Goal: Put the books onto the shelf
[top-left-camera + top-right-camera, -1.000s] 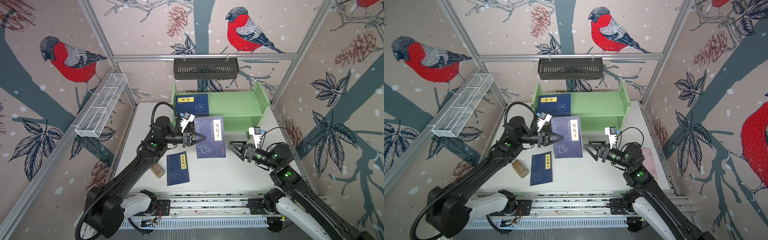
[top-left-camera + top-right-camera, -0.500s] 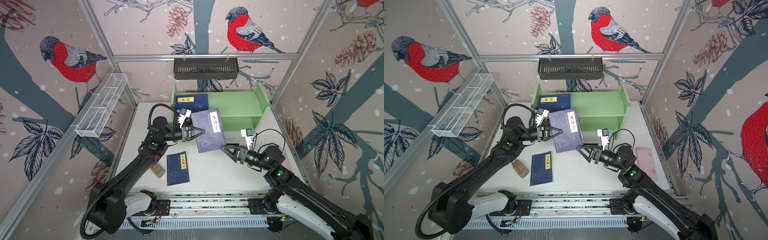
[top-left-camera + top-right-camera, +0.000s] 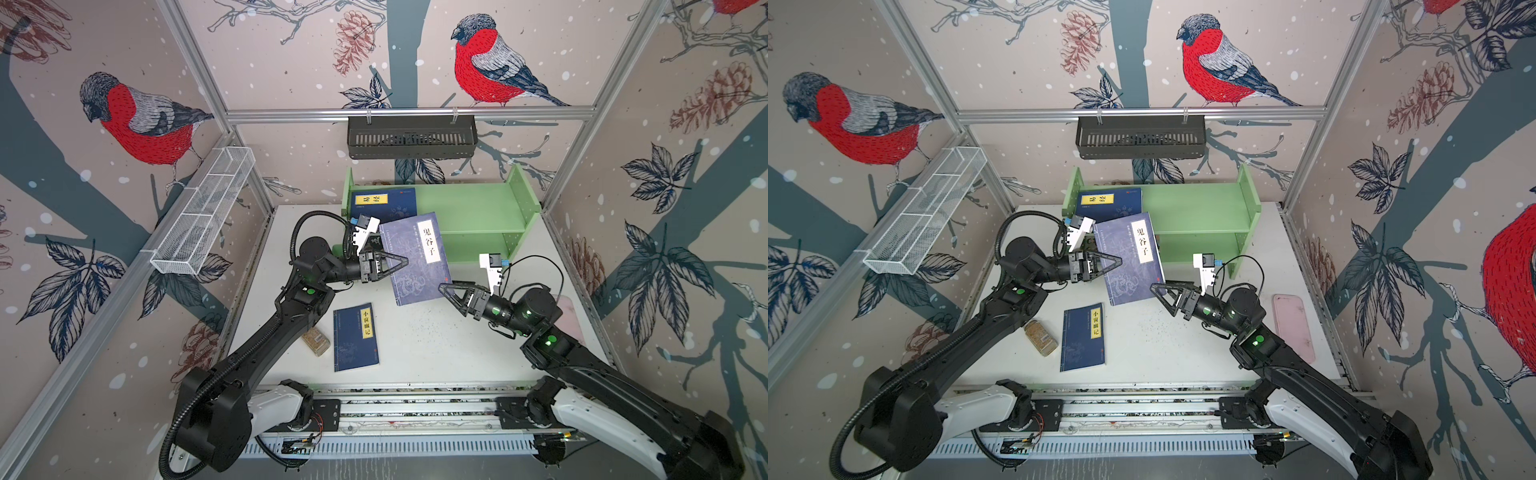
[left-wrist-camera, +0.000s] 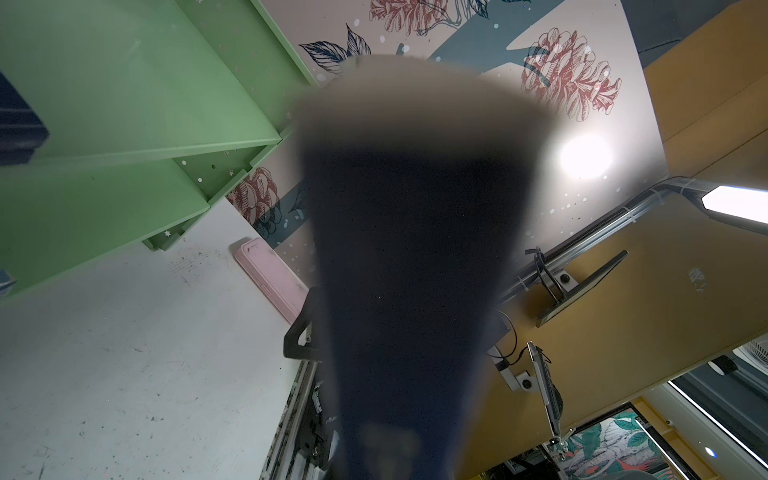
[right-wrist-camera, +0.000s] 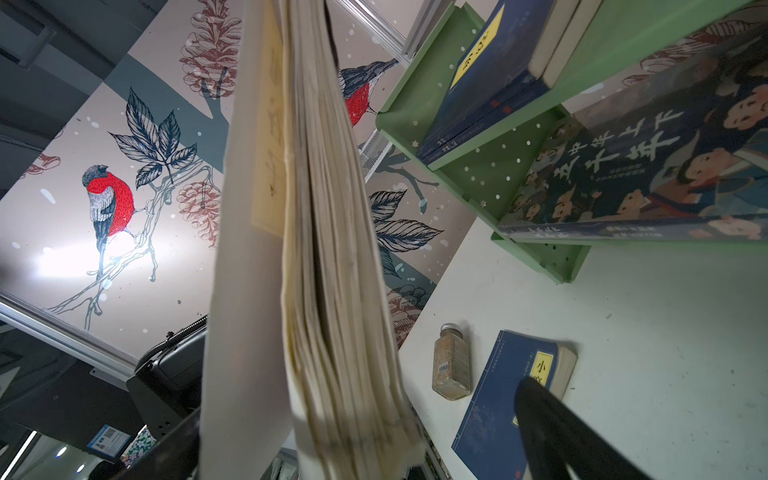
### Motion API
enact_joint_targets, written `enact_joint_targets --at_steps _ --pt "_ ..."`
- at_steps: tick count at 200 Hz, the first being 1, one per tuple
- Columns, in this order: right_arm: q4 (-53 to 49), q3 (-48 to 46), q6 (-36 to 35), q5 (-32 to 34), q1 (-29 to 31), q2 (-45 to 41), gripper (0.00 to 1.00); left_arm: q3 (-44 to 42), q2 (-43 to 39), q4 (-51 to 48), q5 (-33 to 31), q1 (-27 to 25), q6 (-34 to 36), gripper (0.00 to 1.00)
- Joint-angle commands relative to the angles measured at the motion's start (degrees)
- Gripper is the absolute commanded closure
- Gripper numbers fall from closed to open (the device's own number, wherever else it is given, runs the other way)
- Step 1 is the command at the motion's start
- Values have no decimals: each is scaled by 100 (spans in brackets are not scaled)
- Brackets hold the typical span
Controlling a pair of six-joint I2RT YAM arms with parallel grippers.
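Navy-side up, gripping the raised book in clenched left fingers, aiming its long axis at the rear-edge shelf, straddling its lower corner with released right fingers.

Both top views are bright, evenly lit and sharp, with only faint, soft shadows on the table. In the left wrist view the book, close to the lens, is a dark unfocused blur beside a white glare spot on the wall. The right wrist view shows similar wall glare.
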Motion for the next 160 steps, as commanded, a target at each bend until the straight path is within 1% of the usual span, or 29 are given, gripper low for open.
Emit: enact_joint_targets --at_steps 1,16,25,41,53,64,71,91,99,104,127,160 --pt "648 68 130 -139 29 135 0 -11 -5 607 61 17 -149 100" --pt "840 62 155 -116 28 249 0 -46 8 764 57 17 -277 100" --pt "1021 44 203 -128 23 329 2 -62 8 864 57 17 -358 100" --pt "1369 16 298 -191 29 459 9 -90 8 957 40 13 -402 100" --pt "1564 15 357 -242 29 540 18 -123 -8 970 1 41 -417 100" --pt "1736 15 409 -313 29 613 36 -162 -22 1021 -23 61 -469 100" --pt "1843 15 452 -362 29 661 45 -185 -31 1045 -31 74 -492 100" --pt "2092 15 576 -536 19 773 76 -254 -66 1065 -55 102 -521 100" --pt "2136 15 607 -585 11 790 86 -295 -86 1077 -66 121 -539 100" --pt "2157 7 617 -597 11 793 90 -321 -96 1084 -79 136 -549 100" --pt "2336 -26 687 -779 -7 781 97 -458 -158 1210 -136 209 -676 100" --pt "3010 -125 1043 -1147 -34 913 99 -705 -259 1590 -154 341 -878 100"
